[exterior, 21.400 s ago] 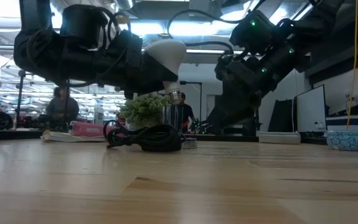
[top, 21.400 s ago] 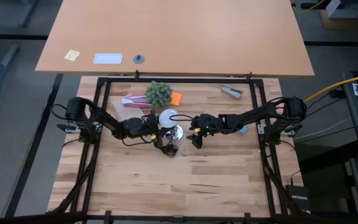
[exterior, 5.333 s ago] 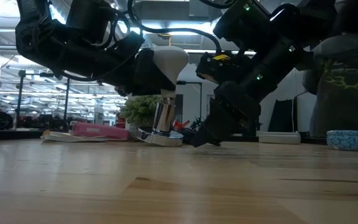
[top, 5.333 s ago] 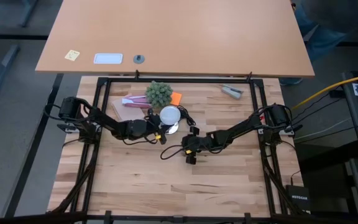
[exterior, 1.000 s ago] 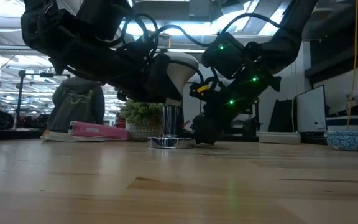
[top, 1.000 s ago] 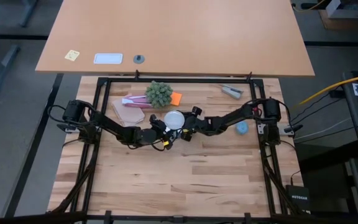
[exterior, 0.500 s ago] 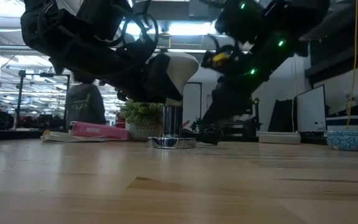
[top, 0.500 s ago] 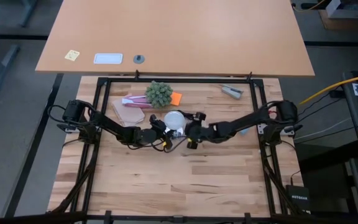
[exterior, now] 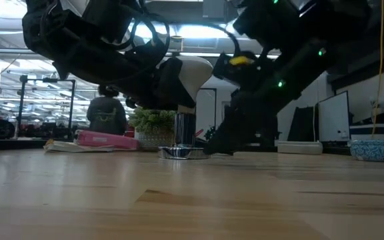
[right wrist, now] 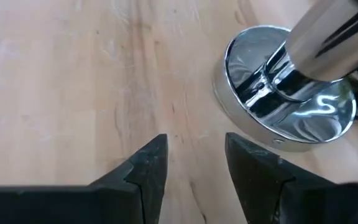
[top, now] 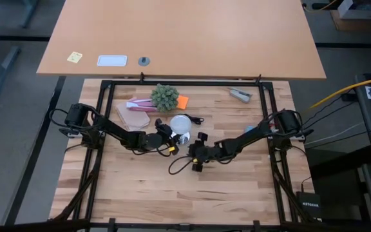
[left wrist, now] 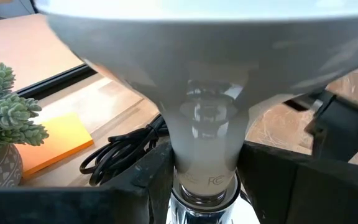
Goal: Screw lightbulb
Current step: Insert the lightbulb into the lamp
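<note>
Low view: I see the left end effector [exterior: 175,83] clamped on the bulb [exterior: 193,70], upright over the chrome socket [exterior: 184,152] on the tabletop [exterior: 192,200]. Right end effector [right wrist: 191,158] slightly parted, empty, low beside the socket's base.

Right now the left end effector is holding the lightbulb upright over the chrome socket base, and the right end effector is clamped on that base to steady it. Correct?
Not quite. The left end effector does hold the lightbulb upright over the chrome socket base, but the right end effector is not clamped on it: the right wrist view shows its fingers open over bare wood beside the base.
</note>
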Robot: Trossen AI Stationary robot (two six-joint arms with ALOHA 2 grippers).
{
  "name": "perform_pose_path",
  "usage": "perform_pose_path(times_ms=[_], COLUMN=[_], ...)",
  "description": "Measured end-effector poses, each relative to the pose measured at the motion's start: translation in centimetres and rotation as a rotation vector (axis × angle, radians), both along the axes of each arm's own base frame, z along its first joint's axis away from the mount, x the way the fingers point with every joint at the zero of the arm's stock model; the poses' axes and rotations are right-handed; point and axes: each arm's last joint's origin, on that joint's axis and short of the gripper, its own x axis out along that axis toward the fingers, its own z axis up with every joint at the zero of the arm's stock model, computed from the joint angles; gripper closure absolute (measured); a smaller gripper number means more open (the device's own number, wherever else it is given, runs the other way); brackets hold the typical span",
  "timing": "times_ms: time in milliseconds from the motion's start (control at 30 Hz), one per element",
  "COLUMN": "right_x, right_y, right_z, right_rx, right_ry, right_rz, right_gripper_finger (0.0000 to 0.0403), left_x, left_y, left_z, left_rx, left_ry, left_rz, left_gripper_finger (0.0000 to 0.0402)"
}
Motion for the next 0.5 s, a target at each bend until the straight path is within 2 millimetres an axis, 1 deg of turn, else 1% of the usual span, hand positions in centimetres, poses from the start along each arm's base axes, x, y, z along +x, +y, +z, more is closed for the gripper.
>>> perform_pose_path(times_ms=[200,500], right_x=[0.3,0.8], right_y=[-0.8,-3.1], right_z=[-1.1,-1.1], right_rx=[0.000,0.008], right_ry=[0.015,0.011], right_rz=[-0.022,-0.071], right_gripper_finger=[0.0235,0.0235], left_x=[0.0,0.0], left_y=[0.0,0.0], left_z=[0.0,0.0], left_rx=[-0.001,0.000], left_ry=[0.000,0.000], left_rz=[0.001,0.001], left_gripper_finger=[0.0251,0.0251])
